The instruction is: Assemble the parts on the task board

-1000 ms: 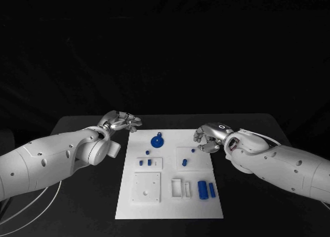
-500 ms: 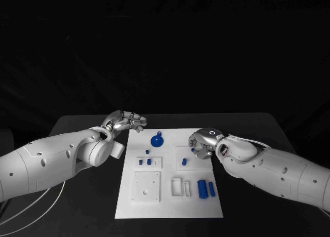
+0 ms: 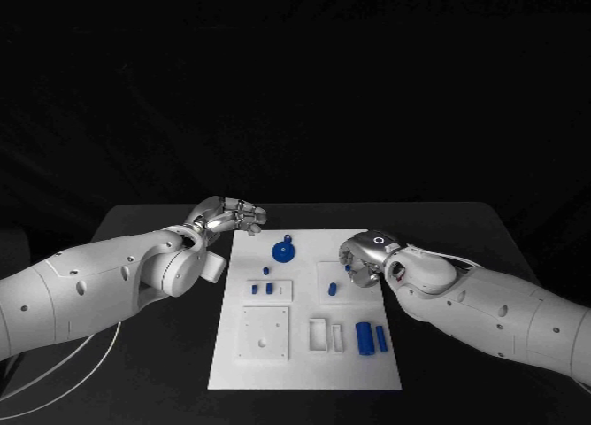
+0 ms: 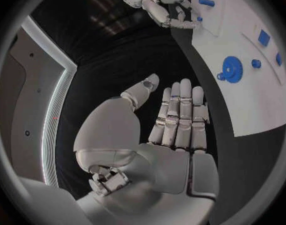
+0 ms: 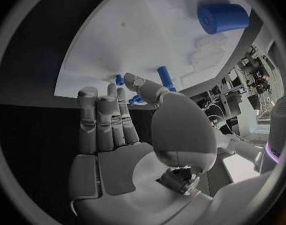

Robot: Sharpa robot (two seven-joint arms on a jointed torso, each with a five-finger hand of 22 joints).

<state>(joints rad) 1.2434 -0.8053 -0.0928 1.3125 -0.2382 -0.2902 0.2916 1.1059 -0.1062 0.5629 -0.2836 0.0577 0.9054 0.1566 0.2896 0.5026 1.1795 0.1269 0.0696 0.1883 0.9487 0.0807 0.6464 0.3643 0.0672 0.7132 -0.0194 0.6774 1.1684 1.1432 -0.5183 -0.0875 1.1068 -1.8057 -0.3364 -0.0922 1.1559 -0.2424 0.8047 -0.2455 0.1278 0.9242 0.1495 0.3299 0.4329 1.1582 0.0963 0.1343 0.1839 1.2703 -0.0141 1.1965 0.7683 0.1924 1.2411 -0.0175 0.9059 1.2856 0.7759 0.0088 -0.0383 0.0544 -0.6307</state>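
Our right hand [image 3: 364, 263], fingers apart and holding nothing, is down on the task board's [image 3: 304, 372] right side, around the small blue peg [image 3: 330, 289]. Our left hand [image 3: 229, 215], also empty, is farther away.

A black table [image 3: 156, 354] stands before a dark backdrop [image 3: 295, 97].

White smooth-shelled arms, small dark screw holes; silver segmented fingers [image 4: 180, 120]; pale cable, apparently, under left arm [image 3: 92, 292].
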